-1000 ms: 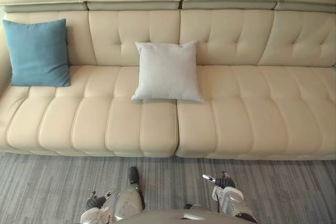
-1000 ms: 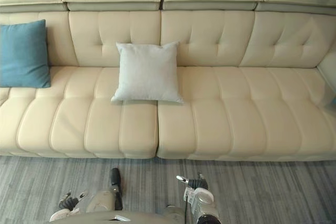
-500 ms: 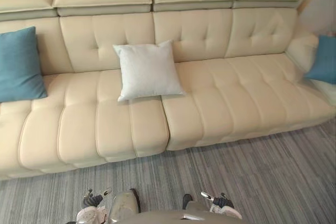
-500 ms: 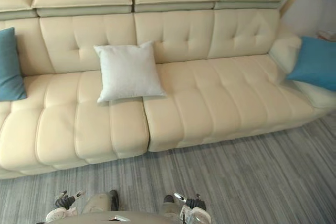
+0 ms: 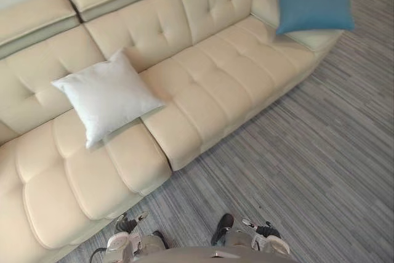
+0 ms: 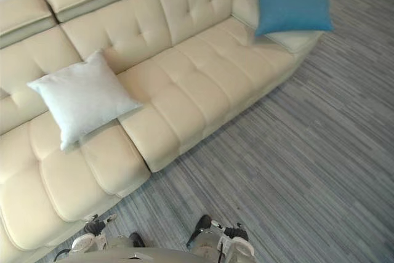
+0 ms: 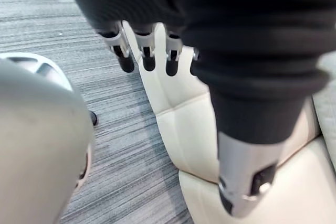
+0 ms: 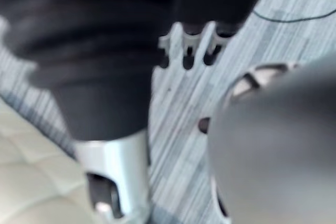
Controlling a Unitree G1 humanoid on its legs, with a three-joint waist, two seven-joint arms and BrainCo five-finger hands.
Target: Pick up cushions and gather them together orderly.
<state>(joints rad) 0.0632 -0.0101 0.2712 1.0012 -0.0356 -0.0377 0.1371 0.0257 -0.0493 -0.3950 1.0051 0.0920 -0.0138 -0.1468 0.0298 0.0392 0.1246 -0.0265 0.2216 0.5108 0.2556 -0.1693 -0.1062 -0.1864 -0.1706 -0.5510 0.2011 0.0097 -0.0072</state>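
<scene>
White cushion [image 5: 106, 95] well beyond left hand [image 5: 127, 223]

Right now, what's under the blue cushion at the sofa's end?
The blue cushion lies on the padded armrest of the cream sofa. The armrest's edge shows below it. The top beneath the cushion is covered, so anything there cannot be seen.

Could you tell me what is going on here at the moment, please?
A humanoid robot faces a cream sofa, there to gather its cushions. Nothing is picked up yet: the left hand and right hand hang open and empty, low over the grey carpet. A white cushion leans against the backrest near the sofa's middle, and a blue cushion sits well apart from it at the armrest end to the robot's right.
</scene>
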